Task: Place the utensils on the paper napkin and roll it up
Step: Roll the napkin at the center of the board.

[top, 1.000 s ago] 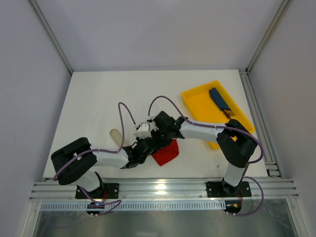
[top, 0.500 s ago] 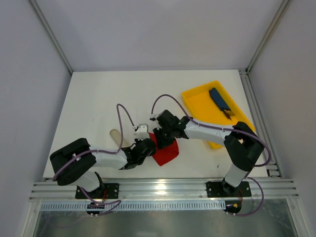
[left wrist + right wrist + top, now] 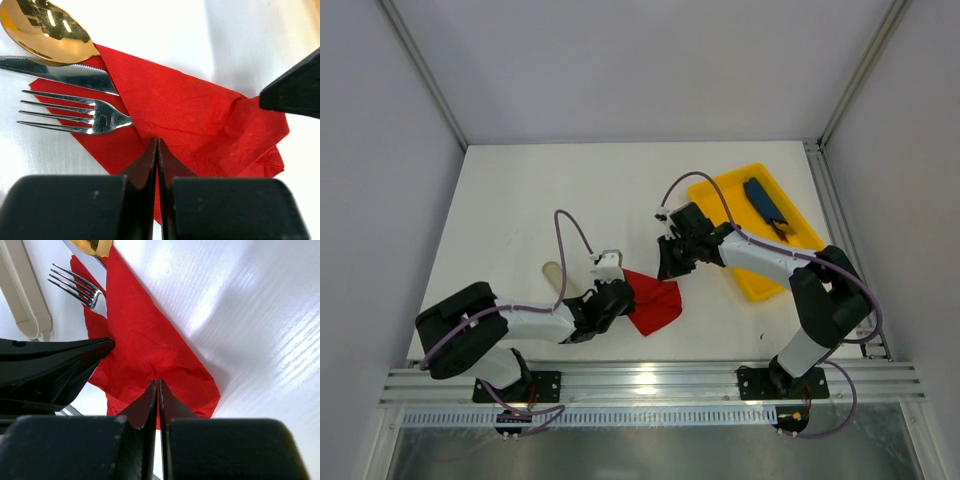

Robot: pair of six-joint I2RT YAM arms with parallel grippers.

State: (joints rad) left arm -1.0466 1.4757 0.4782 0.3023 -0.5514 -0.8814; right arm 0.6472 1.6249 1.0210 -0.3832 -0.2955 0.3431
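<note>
A: What containers do we have?

B: Two, a long beige open case at eight o'clock and a yellow tray (image 3: 720,205) at two o'clock on the table (image 3: 530,200). In it we see a flat dark-blue item (image 3: 763,200), lying lengthwise toward the tray's one o'clock end. Any writing on it is too small for us to read.

A: And where do we find the napkin?

B: The red napkin (image 3: 658,308) lies at six o'clock, near the table's front edge, folded over the utensils. From the left wrist we see the spoon (image 3: 45,30), the knife (image 3: 55,72) and the fork (image 3: 95,117) side by side. Their heads stick out of the fold at ten o'clock.

A: How do the jaws stand?

B: The left gripper (image 3: 623,291) has its jaws pressed together, tips down at the napkin's fold. We cannot tell whether any paper is pinched. The right gripper (image 3: 668,268) is closed too and holds nothing, above the napkin's twelve o'clock edge.

A: What of the surface and the room?

B: We have a plain white table with the beige case (image 3: 553,275) at eight o'clock. Pale walls (image 3: 640,70) stand around it, and metal rails (image 3: 640,382) run along the front.
</note>
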